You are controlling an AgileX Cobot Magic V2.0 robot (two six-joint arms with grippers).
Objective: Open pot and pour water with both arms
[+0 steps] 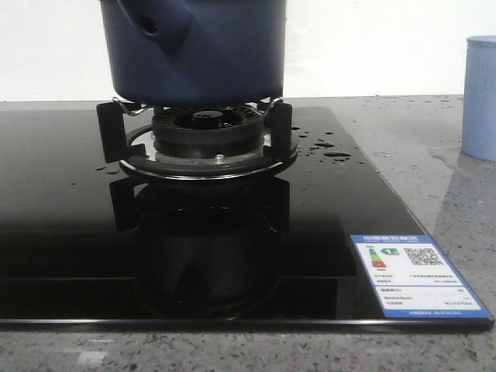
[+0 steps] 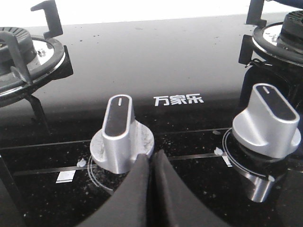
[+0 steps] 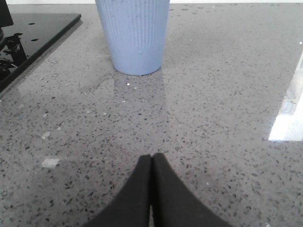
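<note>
Black fingers of the left hand [image 2: 150, 165] are pressed together, empty, just before a silver stove knob [image 2: 120, 135]. Also the right hand [image 3: 152, 165] is closed on nothing, above the grey speckled bench [image 3: 227, 94], facing a light blue ribbed cup [image 3: 134, 33]. On the burner stands the large dark navy-blue pot [image 1: 194, 50]; water drops [image 1: 335, 153] lie on the black glass cooktop [image 1: 62, 232].

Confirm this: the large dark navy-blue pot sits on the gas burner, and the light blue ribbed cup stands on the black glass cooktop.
Wrong about the light blue ribbed cup: the right wrist view shows it on the grey speckled stone counter, beside the black glass cooktop. The large dark navy-blue pot does sit on the gas burner.
</note>
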